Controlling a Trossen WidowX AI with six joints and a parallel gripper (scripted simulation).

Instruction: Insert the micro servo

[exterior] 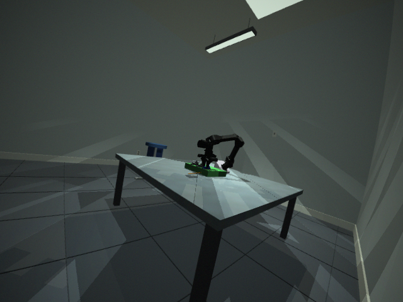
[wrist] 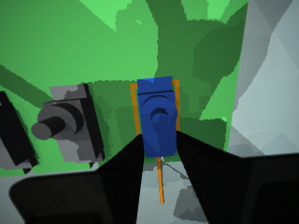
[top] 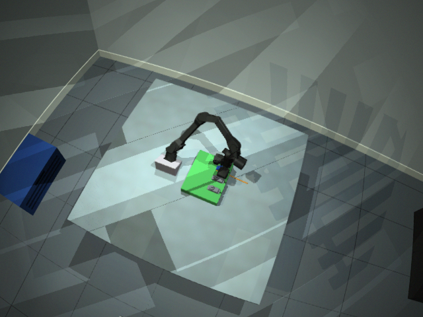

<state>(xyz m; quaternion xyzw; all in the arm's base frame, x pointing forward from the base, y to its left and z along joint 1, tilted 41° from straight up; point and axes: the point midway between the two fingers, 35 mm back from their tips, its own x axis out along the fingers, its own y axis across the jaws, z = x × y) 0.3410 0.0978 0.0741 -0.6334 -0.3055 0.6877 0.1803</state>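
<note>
My gripper (wrist: 159, 136) (top: 221, 170) (exterior: 206, 163) is shut on the blue micro servo (wrist: 157, 117) (top: 218, 167). The servo's shaft end faces the wrist camera. It sits inside the orange outline of the marked pocket (wrist: 133, 109) at the deck's edge; how deep it sits I cannot tell. Its orange cable (wrist: 161, 182) (top: 238, 179) runs out past the edge of the green deck (wrist: 70, 42) (top: 197, 170) (exterior: 216, 172) onto the table. A grey servo (wrist: 67, 122) (top: 217, 178) sits mounted in the deck to the left of the blue one in the wrist view.
A second grey servo (top: 213, 189) sits further along the deck, its edge showing at the far left of the wrist view (wrist: 11, 135). The arm's white base block (top: 167, 165) stands beside the deck. A blue cabinet (top: 28, 172) (exterior: 155, 150) stands off the table.
</note>
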